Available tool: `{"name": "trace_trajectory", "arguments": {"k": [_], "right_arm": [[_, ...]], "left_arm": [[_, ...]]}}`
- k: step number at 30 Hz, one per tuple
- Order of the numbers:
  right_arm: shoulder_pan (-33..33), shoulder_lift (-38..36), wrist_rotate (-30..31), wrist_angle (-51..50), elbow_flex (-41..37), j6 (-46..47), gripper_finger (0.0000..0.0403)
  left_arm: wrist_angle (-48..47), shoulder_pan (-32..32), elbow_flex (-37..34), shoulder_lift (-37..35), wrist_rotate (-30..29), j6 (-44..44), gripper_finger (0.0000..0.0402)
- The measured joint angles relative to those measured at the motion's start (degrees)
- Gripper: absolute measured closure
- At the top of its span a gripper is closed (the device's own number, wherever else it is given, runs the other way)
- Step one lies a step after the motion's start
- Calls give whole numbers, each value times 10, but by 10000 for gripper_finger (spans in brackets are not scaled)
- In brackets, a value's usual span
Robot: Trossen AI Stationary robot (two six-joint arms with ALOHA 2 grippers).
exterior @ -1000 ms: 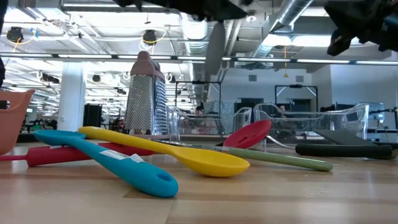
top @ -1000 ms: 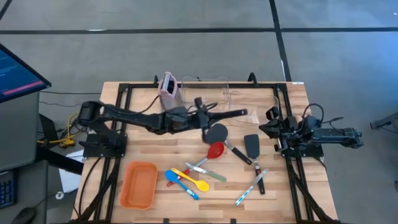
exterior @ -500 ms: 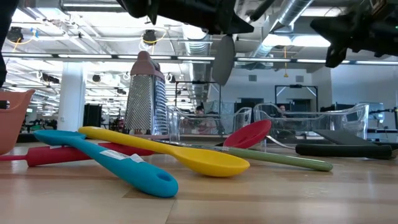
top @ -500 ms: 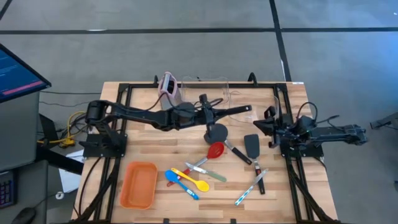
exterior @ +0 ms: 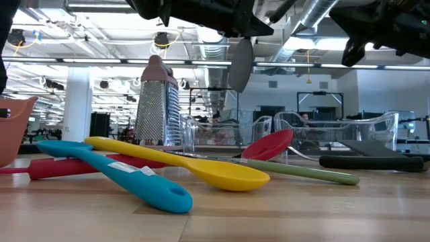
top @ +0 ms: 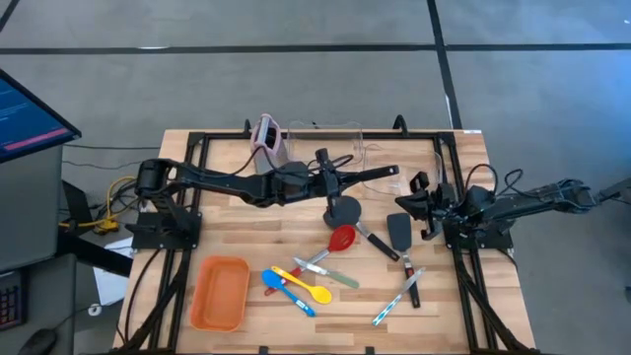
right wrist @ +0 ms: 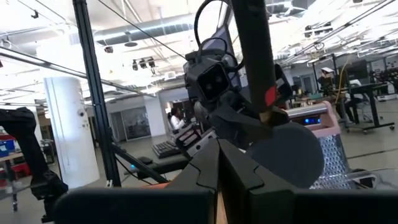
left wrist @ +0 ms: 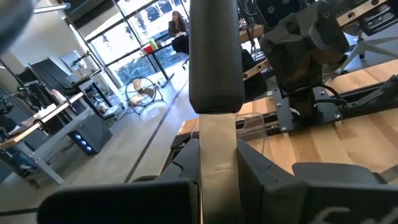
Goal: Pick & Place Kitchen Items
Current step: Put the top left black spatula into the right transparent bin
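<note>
My left gripper (top: 330,185) reaches over the middle of the table and is shut on a black round-headed spatula (top: 343,209). Its grey blade (exterior: 240,64) hangs high above the board. My right gripper (top: 416,204) hovers shut near the right edge, high above a second black spatula (top: 399,229) that lies flat. Also flat on the table are the red spoon (top: 342,239), yellow spoon (top: 308,287), blue spoon (top: 284,290), a green-handled tool (top: 333,277), and the pink-handled (top: 410,286) and blue-handled (top: 388,309) tools. My left gripper pinches the spatula's pale neck (left wrist: 217,146) between its two fingers, between the round head and the dark handle (left wrist: 214,56). The fingers come level from the table's left. The spatula is lifted clear, with the handle running on past the fingers and the head (right wrist: 289,152) hanging below.
An orange tray (top: 220,292) sits at the near left. A pink-topped grater (top: 268,138) and clear bins (top: 340,138) stand along the far edge. Black frame rails (top: 449,158) run along both sides. Bare board lies between the tray and the left arm.
My left gripper has carried the spatula a little toward the far right, and the blade has turned and now hangs lower. My right gripper has slid toward the table's left, nearer the flat black spatula, while its arm stretched out behind it.
</note>
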Motion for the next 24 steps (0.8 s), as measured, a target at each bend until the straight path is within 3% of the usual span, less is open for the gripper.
{"name": "trace_trajectory", "arguments": {"k": [12, 24], "right_arm": [[0, 150, 15, 36, 82, -48, 402], [0, 174, 54, 34, 114, -166, 396]], "left_arm": [[-1, 0, 0, 0, 0, 0, 373], [-4, -17, 0, 0, -1, 0, 373]]}}
